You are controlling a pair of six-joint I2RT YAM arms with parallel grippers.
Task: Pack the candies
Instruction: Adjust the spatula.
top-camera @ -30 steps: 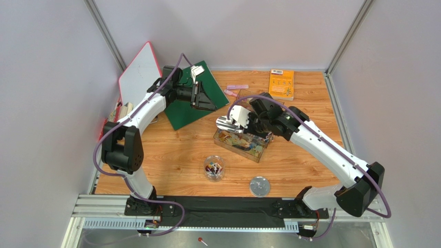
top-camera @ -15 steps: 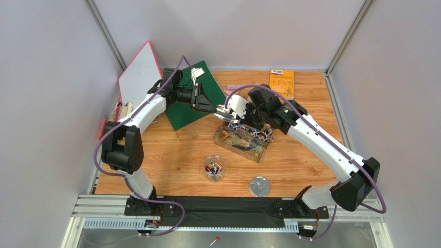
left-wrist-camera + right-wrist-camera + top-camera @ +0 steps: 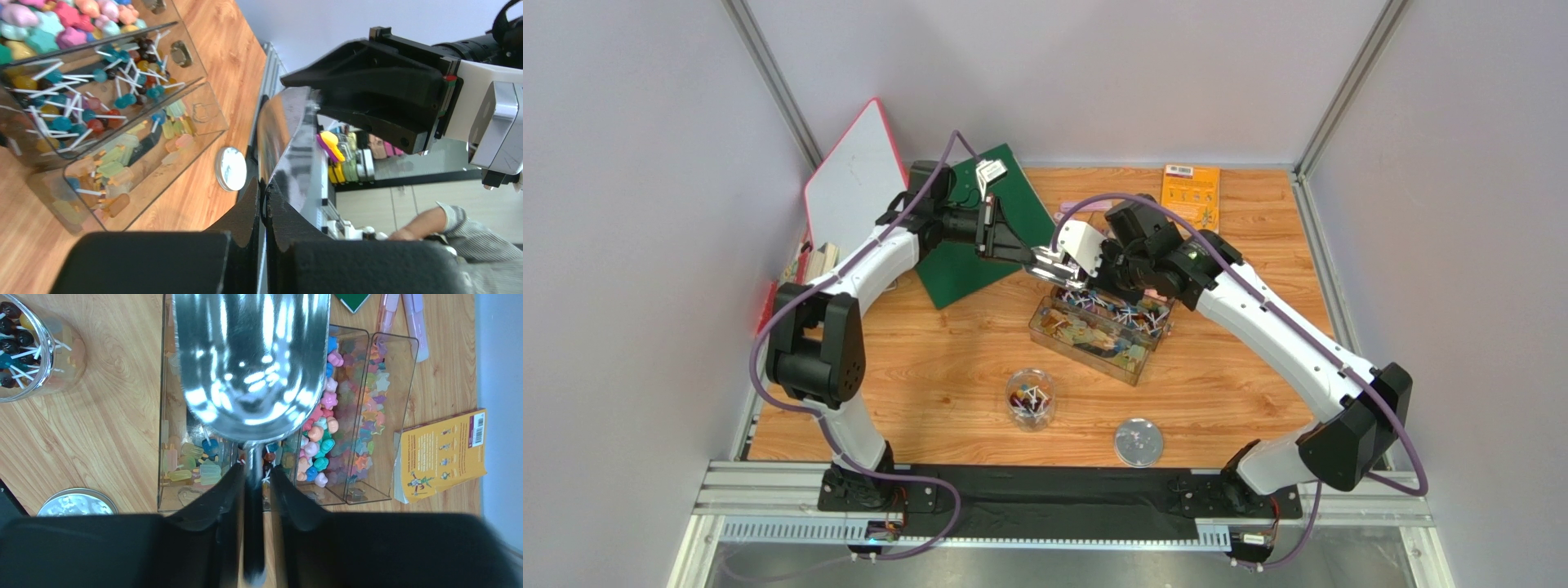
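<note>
A shiny metal scoop [image 3: 251,361] hangs empty over the clear compartmented box [image 3: 1100,325]. My right gripper [image 3: 253,471] is opening around its thin handle. My left gripper [image 3: 264,190] is shut on the thin front rim of the scoop [image 3: 294,153], so both grippers meet at the scoop [image 3: 1057,261] above the box's far left corner. The candies [image 3: 316,435] fill the box's compartments: pink, teal and blue sweets, lollipops with white sticks [image 3: 61,92], and pale ice-lolly shapes. More dark lollipops sit in a small glass jar [image 3: 1031,398].
The jar's round metal lid [image 3: 1138,441] lies on the table near the front. An orange booklet [image 3: 1190,199] and pale pink strips [image 3: 1085,206] lie at the back. A green board [image 3: 952,272] lies and a red-edged white board [image 3: 852,178] stands at the left.
The right arm carried the scoop up and toward the far left, to the left gripper. The left gripper, open before, has shut on the scoop's rim.
</note>
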